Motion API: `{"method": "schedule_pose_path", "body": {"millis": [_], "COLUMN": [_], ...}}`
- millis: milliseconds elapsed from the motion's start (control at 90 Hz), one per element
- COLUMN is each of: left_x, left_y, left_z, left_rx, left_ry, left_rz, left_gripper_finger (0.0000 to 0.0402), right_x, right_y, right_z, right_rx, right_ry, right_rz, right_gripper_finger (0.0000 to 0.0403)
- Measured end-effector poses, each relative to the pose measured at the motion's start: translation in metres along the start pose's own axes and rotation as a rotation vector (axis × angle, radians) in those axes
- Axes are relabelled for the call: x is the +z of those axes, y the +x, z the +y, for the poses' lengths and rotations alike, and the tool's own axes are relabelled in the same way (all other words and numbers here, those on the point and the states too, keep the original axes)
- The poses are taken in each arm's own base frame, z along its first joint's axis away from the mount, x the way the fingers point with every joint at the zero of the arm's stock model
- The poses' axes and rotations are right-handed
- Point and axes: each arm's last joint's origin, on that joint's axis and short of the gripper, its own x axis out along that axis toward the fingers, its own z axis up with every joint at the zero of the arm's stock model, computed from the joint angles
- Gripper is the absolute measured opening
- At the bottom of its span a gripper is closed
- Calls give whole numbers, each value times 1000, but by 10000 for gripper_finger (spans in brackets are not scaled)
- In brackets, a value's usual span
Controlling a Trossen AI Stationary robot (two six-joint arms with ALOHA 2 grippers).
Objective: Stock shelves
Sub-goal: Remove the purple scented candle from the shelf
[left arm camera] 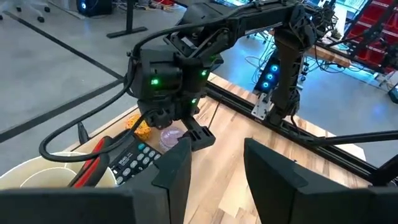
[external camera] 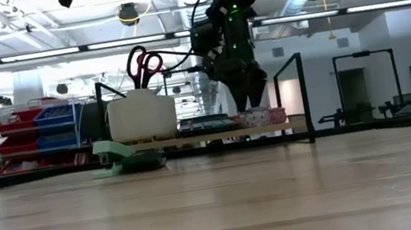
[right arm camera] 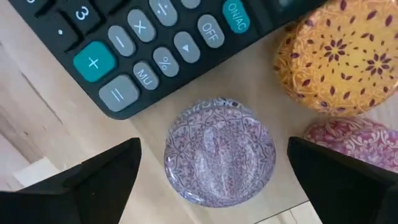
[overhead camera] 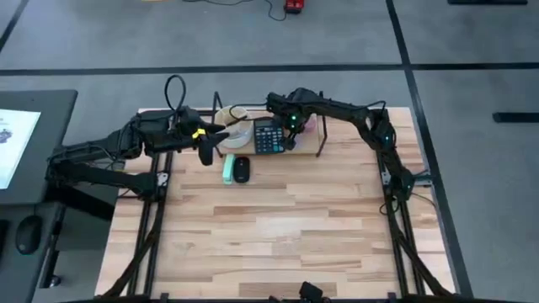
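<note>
The shelves (overhead camera: 308, 146) stand at the table's far middle, a low plank rack with black uprights. On the plank are a white cup (external camera: 141, 116) holding red-handled scissors (external camera: 145, 62), a black calculator (overhead camera: 268, 135) and three small patterned discs. My right gripper (right arm camera: 217, 180) hangs open just above the plank, its fingers on either side of the purple disc (right arm camera: 219, 152) without touching it. The yellow disc (right arm camera: 339, 59) and the pink disc (right arm camera: 348, 134) lie beside it. My left gripper (overhead camera: 205, 156) is open and holds nothing, in front of the rack's left end.
On the table just in front of the rack lie a pale green object (overhead camera: 227, 168) and a black mouse (overhead camera: 242, 169). The rest of the wooden tabletop (overhead camera: 278, 236) stretches toward the near edge. Black frame rails (overhead camera: 404, 227) run along both sides.
</note>
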Motion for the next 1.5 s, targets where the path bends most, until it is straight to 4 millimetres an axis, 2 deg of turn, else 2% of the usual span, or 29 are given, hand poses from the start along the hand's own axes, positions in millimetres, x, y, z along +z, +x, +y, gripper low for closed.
{"method": "schedule_pose_path", "body": {"millis": [322,600,789,1078,1322,1500], "left_x": [0,0,0,0,0,0], "left_y": [0,0,0,0,0,0], "left_z": [0,0,0,0,0,0], "left_rx": [0,0,0,-1,-1,-1], "left_ry": [1,1,1,0,0,0], "left_rz": [0,0,0,0,-1,-1], "left_gripper_finger": [125,125,125,125,125,125], "right_x": [-8,-13,-12,-11,-10,-12], "right_y": [18,32,33,33,33,31], "right_z": [1,1,1,0,1,4], "right_rx": [-9,-10,-10,-8,-7,-11], "right_ry": [39,47,56,60,45,41], "right_rz": [58,86,79,69,59,66], "right_gripper_finger": [384,351,326,322,270,264]}}
